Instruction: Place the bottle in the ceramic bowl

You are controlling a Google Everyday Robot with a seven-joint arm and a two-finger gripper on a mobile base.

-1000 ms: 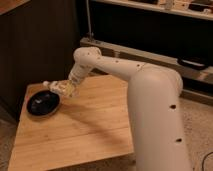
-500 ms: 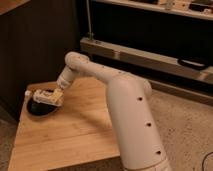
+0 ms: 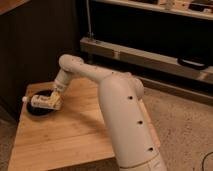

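Observation:
The cream-white bottle [image 3: 40, 101] with a yellowish label lies on its side, its white cap pointing left, just over the black ceramic bowl [image 3: 35, 110] at the far left of the wooden table. My gripper [image 3: 54, 99] is opening at the bottle's right end, directly above the bowl. I cannot tell whether the bottle touches the bowl. The bottle and gripper hide much of the bowl's inside.
The wooden table [image 3: 75, 135] spreads out in front and to the right of the bowl. My white arm [image 3: 120, 115] reaches across its right side. Dark cabinets stand behind, and a metal shelf rail [image 3: 150, 57] runs at the back right.
My gripper has carried the bottle left and down, from beside the bowl's right edge to over the bowl. The arm has stretched further left.

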